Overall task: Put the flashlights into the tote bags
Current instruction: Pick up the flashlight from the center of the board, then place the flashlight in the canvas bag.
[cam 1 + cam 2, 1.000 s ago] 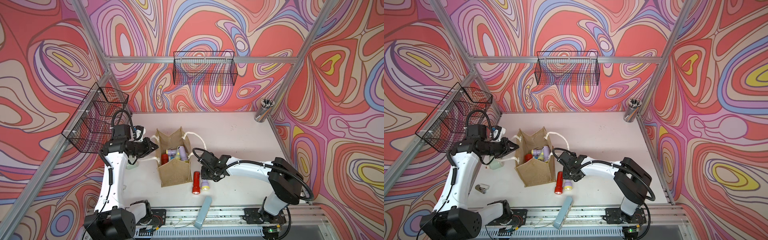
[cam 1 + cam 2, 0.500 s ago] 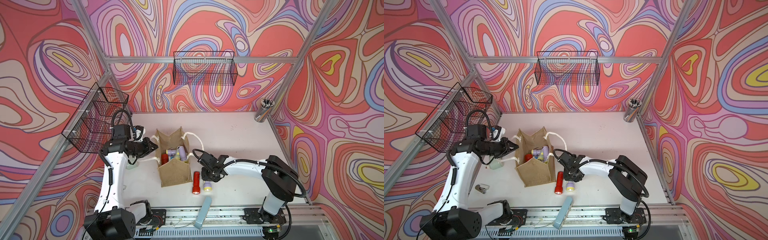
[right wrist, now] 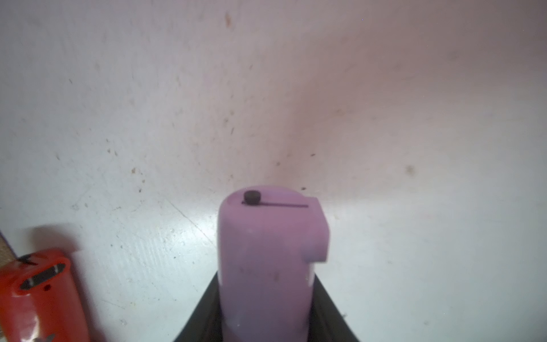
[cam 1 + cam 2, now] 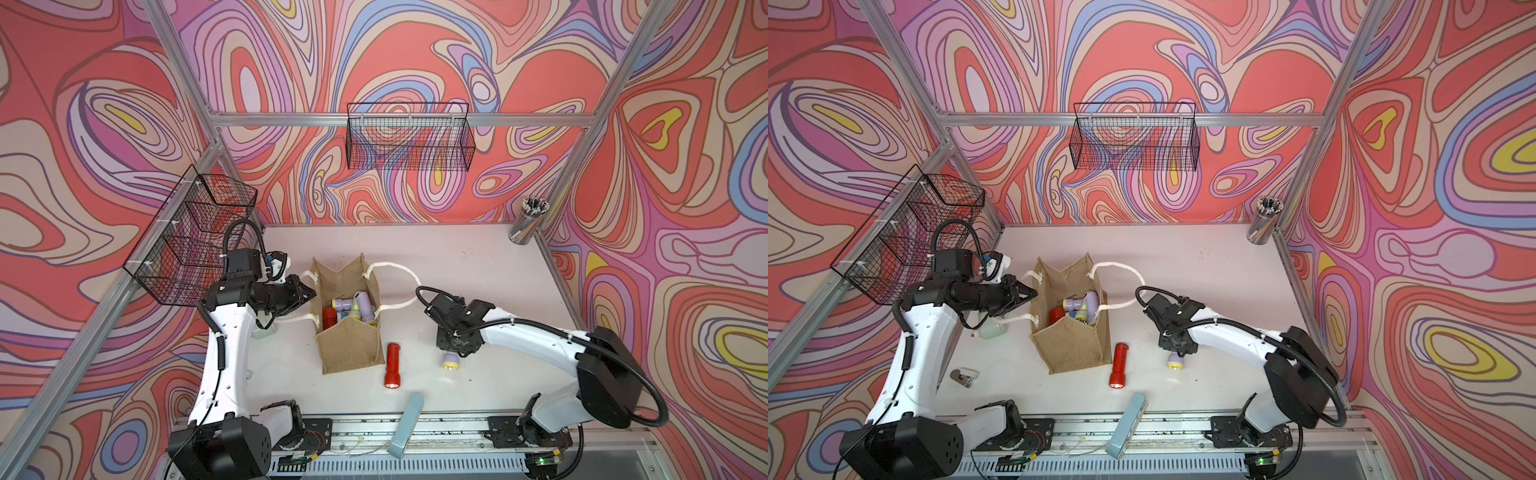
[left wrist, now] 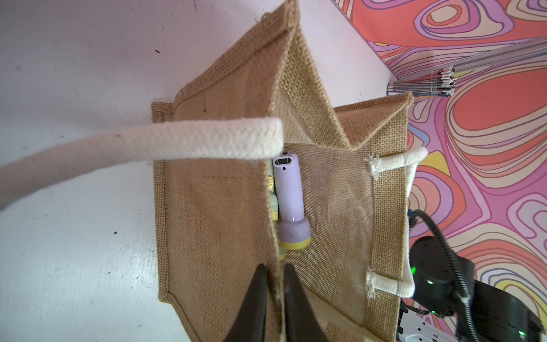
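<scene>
Across both top views, the tote bag [image 4: 351,349] [image 4: 1073,349] stands open on the white bench [image 4: 478,266]. It is boxy, coarse-woven tan burlap with thick white rope handles, and several flashlights are piled inside. At its 9 o'clock the left gripper [image 4: 309,295] [image 4: 1030,296] meets the rim. At the bag's 4 o'clock lies a glossy red flashlight [image 4: 392,365] [image 4: 1119,365], a smooth cylinder with its lens toward 6 o'clock. At that one's 3 o'clock the right gripper [image 4: 454,352] [image 4: 1177,350] clamps a lilac flashlight [image 4: 451,361] [image 4: 1175,362], its pale yellow head toward 6 o'clock. A second ago this one lay just beside the red one; now they are well apart. A flat grey-blue bar [image 4: 405,424] lies at the bench's 6 o'clock edge.

From the left wrist, we see the left gripper [image 5: 275,275] with its black jaws closed on the burlap wall. A braided rope handle [image 5: 177,142] crosses in front, and a bagged lilac flashlight [image 5: 288,192] lies against the weave.

From the right wrist, the right gripper [image 3: 266,319] squeezes the matte lilac flashlight [image 3: 266,251], whose rounded tail carries a small black nub. The red flashlight [image 3: 38,296] lies apart on the scuffed bench [image 3: 266,88]. Whether the held one touches the bench we cannot tell.
</scene>
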You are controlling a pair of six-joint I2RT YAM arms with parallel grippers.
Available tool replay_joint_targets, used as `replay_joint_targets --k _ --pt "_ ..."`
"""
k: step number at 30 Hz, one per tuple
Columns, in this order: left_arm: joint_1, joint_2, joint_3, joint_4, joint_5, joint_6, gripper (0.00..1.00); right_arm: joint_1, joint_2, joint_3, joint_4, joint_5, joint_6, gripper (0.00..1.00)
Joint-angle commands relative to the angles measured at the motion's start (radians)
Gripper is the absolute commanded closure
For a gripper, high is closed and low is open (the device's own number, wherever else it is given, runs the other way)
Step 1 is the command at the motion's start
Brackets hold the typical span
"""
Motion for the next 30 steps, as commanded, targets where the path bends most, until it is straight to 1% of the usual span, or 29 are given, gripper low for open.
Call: replay_joint_targets --k 1,3,4,6,7,10,15,18,21,23,26,30 --pt "-0.001 -0.011 0.023 -0.017 0.014 0.012 0.84 -0.049 -0.101 0.114 -0.184 0.23 -0.019 0.79" --pt "-0.002 -0.008 0.022 -0.01 0.023 0.01 0.84 -0.056 -0.131 0.221 -0.222 0.315 -0.059 0.81" --pt "-0.001 -0.005 0.02 -0.007 0.031 0.009 0.84 -0.056 -0.132 0.277 -0.229 0.334 -0.081 0.83" --pt "0.0 -0.004 0.017 0.003 0.05 0.006 0.84 -0.056 -0.102 0.431 -0.223 0.327 -0.14 0.85" --pt "-0.001 -0.003 0.016 0.009 0.056 0.004 0.84 -0.053 -0.083 0.497 -0.207 0.299 -0.171 0.86" --pt "-0.001 -0.011 0.015 0.019 0.061 -0.006 0.84 -0.013 -0.012 0.642 -0.059 0.213 -0.266 0.87" --pt "0.0 -0.024 0.014 0.016 0.062 -0.01 0.84 0.072 0.201 0.857 0.103 0.068 -0.378 0.88" --pt "0.0 -0.026 0.012 -0.001 0.039 -0.003 0.84 0.114 0.319 0.94 0.19 -0.05 -0.411 0.88" --pt "-0.001 -0.036 0.002 -0.011 -0.029 0.002 0.84 0.145 0.452 1.021 0.227 -0.164 -0.423 0.88" --pt "-0.001 -0.035 -0.002 -0.023 -0.04 0.014 0.85 0.164 0.51 1.056 0.248 -0.226 -0.42 0.88" --pt "-0.001 -0.031 -0.01 -0.025 -0.034 0.022 0.85 0.191 0.572 1.074 0.293 -0.299 -0.406 0.88" --pt "-0.001 -0.031 -0.021 -0.012 -0.042 0.016 0.87 0.21 0.623 1.05 0.335 -0.356 -0.383 0.88"
